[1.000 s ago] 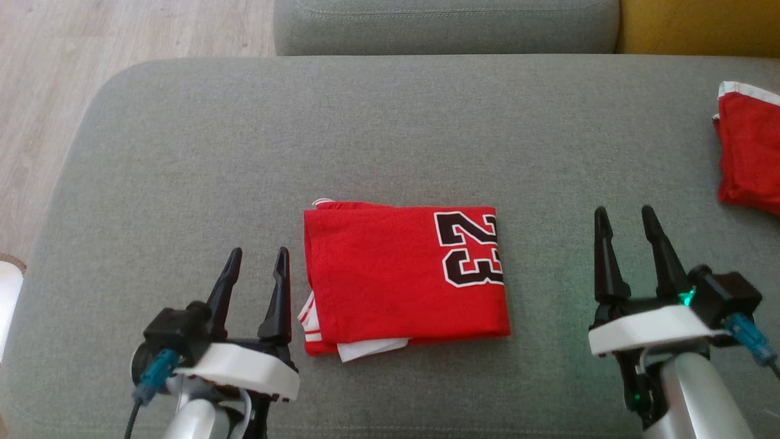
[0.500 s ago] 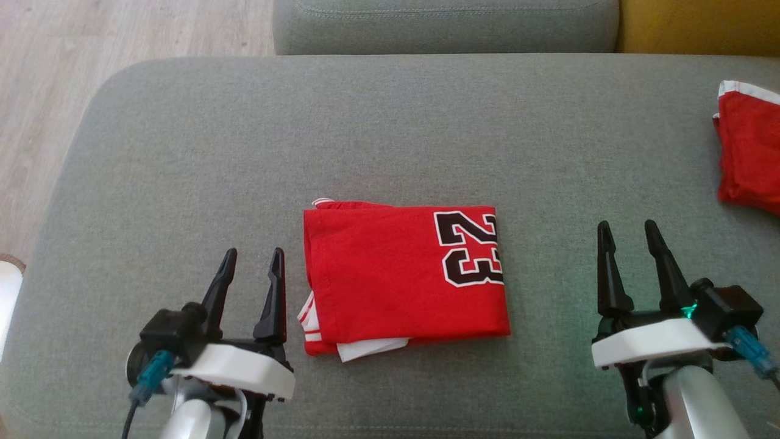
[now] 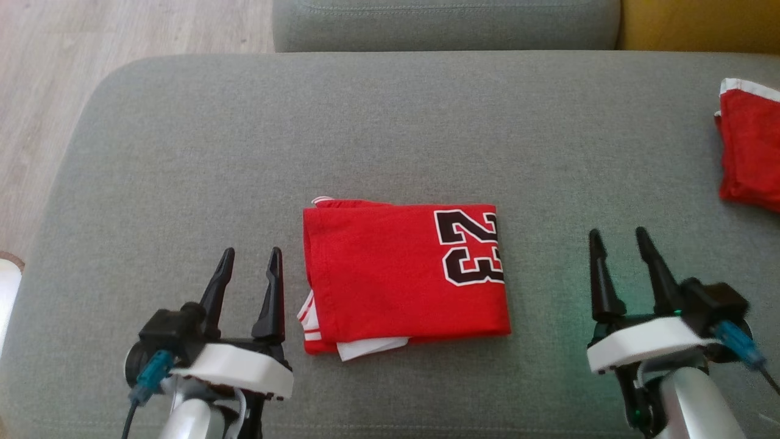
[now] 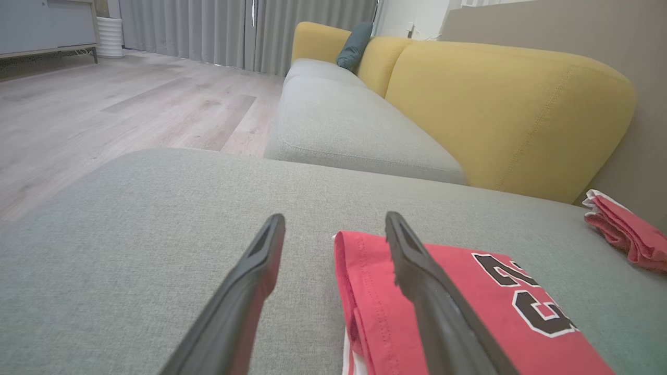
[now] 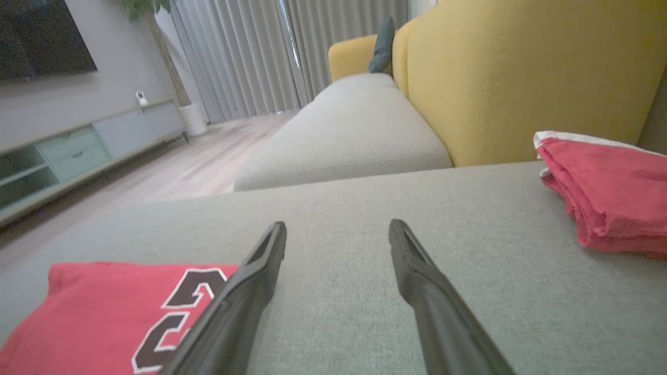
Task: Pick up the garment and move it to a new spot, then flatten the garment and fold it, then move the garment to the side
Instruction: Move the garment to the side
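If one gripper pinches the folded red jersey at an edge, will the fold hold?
Probably not: the folded jersey is thin cloth in loose layers, white trim poking out, so it would likely droop open. Pushed, it may bunch on the textured cushion rather than slide.

Left end effector (image 3: 252,250) spread wide, empty; right end effector (image 3: 617,231) likewise.

Red garment (image 3: 390,280), grey cushion (image 3: 390,134)

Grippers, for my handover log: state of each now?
Left gripper: open, empty, beside the folded red jersey.
Right gripper: open, empty.
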